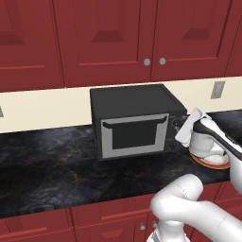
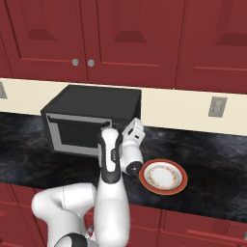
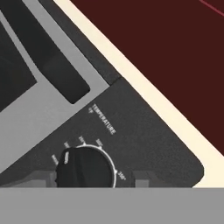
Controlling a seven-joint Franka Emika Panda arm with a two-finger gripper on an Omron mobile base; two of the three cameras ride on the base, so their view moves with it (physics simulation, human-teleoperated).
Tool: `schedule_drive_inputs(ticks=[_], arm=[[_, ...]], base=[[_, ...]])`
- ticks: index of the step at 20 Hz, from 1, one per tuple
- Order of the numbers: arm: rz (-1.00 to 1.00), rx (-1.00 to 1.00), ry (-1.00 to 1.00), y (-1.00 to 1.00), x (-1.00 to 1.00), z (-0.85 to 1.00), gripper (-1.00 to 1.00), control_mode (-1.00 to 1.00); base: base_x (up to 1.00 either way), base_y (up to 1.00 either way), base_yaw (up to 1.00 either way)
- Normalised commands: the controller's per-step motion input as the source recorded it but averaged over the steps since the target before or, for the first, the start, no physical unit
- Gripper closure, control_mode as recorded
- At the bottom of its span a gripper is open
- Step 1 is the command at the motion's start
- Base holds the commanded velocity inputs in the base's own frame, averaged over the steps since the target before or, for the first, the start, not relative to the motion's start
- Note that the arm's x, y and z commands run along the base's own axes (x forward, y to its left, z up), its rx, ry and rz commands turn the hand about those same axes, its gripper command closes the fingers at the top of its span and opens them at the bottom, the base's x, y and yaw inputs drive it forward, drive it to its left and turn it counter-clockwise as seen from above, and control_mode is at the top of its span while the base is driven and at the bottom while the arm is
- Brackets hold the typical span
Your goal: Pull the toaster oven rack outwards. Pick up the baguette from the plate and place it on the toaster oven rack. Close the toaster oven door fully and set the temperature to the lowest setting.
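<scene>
Dark fingertips of my gripper (image 3: 94, 178) stand open on either side of the temperature knob (image 3: 85, 168) on the toaster oven (image 1: 134, 101) panel. Its grey door (image 1: 134, 134) stands shut; the plate (image 2: 163, 176) sits bare alongside.

We see even, flat rendered light with no glare. The toaster oven (image 1: 134, 120) casts no visible shadow on the counter (image 1: 56, 165). The hand view is sharp, its "TEMPERATURE" lettering legible; edges stay undistorted.

toaster oven door (image 1: 134, 136) shut, counter (image 1: 56, 165) left open
</scene>
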Motion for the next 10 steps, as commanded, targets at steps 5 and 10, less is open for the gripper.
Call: schedule_drive_inputs(ticks=[5,10], arm=[[-0.03,-0.03,-0.01,0.17,0.26,-0.14,1.00,-1.00],[-0.01,-0.05,0.00,0.13,0.31,-0.09,1.00,-1.00]], base=[[0.00,0.00,0.00],[0.00,0.00,0.00]])
